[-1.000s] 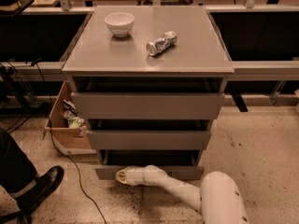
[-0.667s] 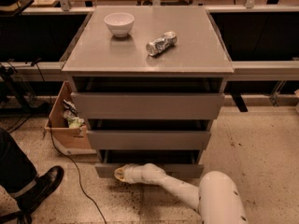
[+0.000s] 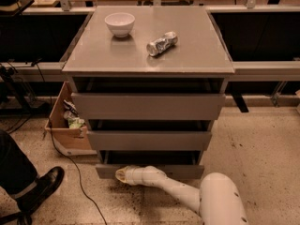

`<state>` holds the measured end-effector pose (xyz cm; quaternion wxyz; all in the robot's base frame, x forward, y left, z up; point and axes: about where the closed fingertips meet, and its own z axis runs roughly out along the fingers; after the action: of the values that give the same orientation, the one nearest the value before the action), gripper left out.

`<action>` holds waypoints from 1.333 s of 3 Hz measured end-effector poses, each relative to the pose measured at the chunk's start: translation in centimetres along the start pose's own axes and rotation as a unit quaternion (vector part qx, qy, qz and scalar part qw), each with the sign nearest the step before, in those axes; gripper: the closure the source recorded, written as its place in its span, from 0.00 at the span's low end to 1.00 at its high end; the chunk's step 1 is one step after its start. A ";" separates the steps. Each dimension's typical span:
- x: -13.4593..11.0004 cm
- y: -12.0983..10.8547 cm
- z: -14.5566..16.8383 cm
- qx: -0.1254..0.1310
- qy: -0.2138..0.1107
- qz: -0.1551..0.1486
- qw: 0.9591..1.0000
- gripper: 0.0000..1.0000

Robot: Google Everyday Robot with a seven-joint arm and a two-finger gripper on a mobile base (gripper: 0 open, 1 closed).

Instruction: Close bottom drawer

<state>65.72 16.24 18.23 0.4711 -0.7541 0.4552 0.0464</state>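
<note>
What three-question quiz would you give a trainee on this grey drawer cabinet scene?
1. Fill in: in the picture, the crushed silver can lies to the ___ of the round white bowl.
2. True or false: the bowl lies upside down.
3. Multiple choice: the robot's hand is at A) the bowl, B) the front of the plain grey bottom drawer, C) the can.
Key: 1 right; 2 false; 3 B.

No legible text; gripper (image 3: 123,174) at bottom drawer (image 3: 188,171)
</note>
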 end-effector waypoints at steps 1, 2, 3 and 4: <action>0.7 -0.9 0.2 0.011 0.017 -0.014 1.000 1.00; 1.6 -2.7 0.3 0.028 0.035 -0.031 0.999 1.00; 1.8 -3.3 0.3 0.035 0.041 -0.037 0.998 1.00; 2.2 -5.0 0.6 0.055 0.051 -0.052 0.996 1.00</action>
<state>70.91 15.94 20.15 0.4897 -0.7514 0.4403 -0.0416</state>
